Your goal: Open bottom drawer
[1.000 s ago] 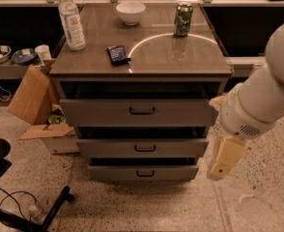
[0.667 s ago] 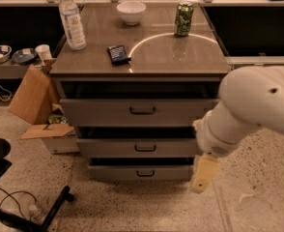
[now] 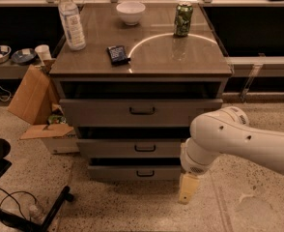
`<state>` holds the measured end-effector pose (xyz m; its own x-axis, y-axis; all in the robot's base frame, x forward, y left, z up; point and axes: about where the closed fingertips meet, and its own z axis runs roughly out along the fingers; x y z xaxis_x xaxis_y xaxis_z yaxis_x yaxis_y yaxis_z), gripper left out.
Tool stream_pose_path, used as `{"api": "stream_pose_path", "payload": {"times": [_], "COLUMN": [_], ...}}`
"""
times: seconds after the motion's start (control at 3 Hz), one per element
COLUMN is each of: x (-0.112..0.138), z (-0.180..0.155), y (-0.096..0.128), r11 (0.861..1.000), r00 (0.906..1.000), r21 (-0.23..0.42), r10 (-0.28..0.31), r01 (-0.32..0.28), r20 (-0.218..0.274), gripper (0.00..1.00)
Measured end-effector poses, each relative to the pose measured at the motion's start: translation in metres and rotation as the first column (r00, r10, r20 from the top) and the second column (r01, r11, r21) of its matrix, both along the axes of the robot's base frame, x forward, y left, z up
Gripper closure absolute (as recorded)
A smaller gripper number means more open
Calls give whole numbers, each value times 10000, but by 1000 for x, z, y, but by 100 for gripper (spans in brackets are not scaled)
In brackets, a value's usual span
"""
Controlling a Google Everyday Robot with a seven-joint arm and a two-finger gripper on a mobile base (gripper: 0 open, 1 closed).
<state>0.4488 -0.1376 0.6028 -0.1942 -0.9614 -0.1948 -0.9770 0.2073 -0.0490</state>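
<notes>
The bottom drawer is the lowest and shallowest of three grey-brown fronts in the cabinet, with a small dark bar handle at its centre. It stands out slightly, with a dark gap above it. My gripper hangs as a pale cream piece below the big white arm. It is just off the drawer front's lower right corner, close to the floor and to the right of the handle. It touches nothing that I can see.
On the cabinet top stand a water bottle, a white bowl, a green can and a dark packet. A cardboard box leans at the left. A chair base is on the floor at the lower left.
My arm has swung left and down from the right edge, bringing the gripper from beside the middle drawer to the lower right corner of the bottom drawer. The drawers have not moved.
</notes>
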Motion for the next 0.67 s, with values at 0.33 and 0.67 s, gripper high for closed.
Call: {"api": "stream_pose_path", "payload": {"times": [0.33, 0.67], "x": [0, 9], "z": [0, -34], "y": [0, 12], "r11": [10000, 9997], "r00": [10000, 9995], "r21": [0, 180], "r10": [0, 156], "r01": [0, -151], "r20": [0, -286], "gripper": [0, 0]}}
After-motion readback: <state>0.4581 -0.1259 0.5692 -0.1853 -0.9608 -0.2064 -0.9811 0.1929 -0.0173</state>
